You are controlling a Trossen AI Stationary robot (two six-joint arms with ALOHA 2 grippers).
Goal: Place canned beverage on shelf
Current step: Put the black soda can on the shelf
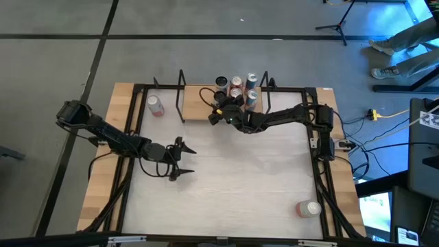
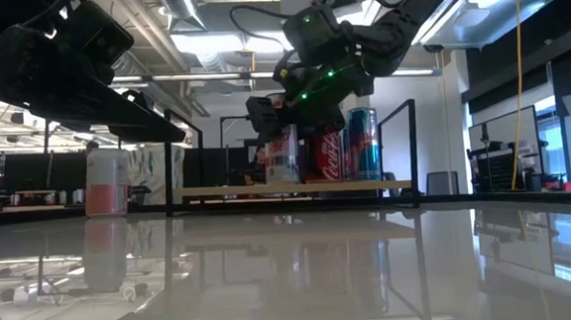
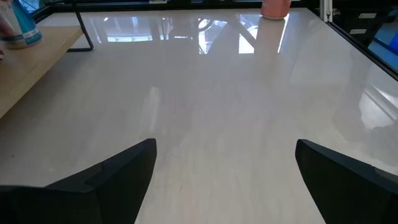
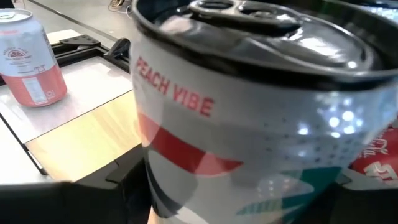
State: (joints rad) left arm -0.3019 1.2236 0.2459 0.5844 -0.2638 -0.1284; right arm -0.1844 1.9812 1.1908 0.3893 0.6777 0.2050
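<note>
Filling the right wrist view, a silver can sits between the right gripper's fingers on the shelf, upper centre of the high view; whether they grip it, I cannot tell. Withdrawing carelessly could topple neighbouring cans. Left gripper, fingers open, waits lower left.

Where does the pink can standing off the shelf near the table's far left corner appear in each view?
High view: pink can, upper left, beside the shelf.
Low view: left, left of the shelf.
Left wrist view: not in it.
Right wrist view: upper left.
Shared landmark: the shelf.
</note>
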